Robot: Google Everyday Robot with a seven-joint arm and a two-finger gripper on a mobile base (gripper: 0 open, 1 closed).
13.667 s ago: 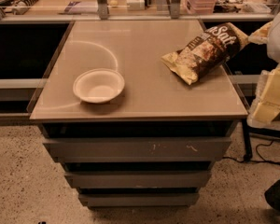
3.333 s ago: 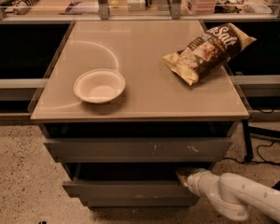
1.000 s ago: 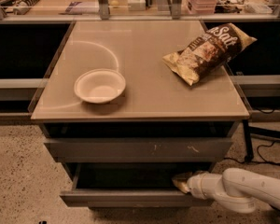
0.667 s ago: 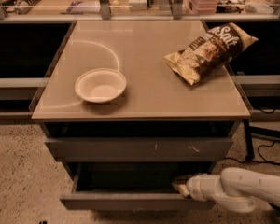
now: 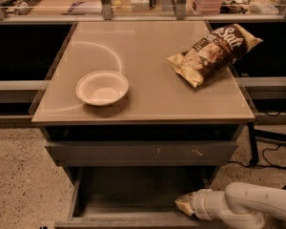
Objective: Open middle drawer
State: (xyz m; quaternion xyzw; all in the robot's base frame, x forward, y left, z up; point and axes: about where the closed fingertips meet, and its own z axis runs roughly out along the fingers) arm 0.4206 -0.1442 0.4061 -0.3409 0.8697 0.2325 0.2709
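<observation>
The middle drawer point(image 5: 128, 194) stands pulled out toward me below the cabinet. Its shallow grey tray shows and looks empty. Its front panel runs along the bottom edge of the view point(image 5: 119, 221). My gripper point(image 5: 183, 205), at the end of a white arm point(image 5: 243, 206), reaches in from the right. It sits at the right end of the drawer, just behind the front panel. The widest grey front with pale scratch marks point(image 5: 133, 152) is closed above it. The lowest drawer is out of view.
On the tan cabinet top point(image 5: 152, 42) stand a white bowl point(image 5: 102, 87) at the left and a brown chip bag point(image 5: 212, 53) at the right. Dark cables point(image 5: 271, 151) lie on the speckled floor to the right. A cluttered shelf runs behind.
The middle drawer has slid further out toward me, and the gripper has moved with it at the drawer's right end. The bowl and the bag have not moved.
</observation>
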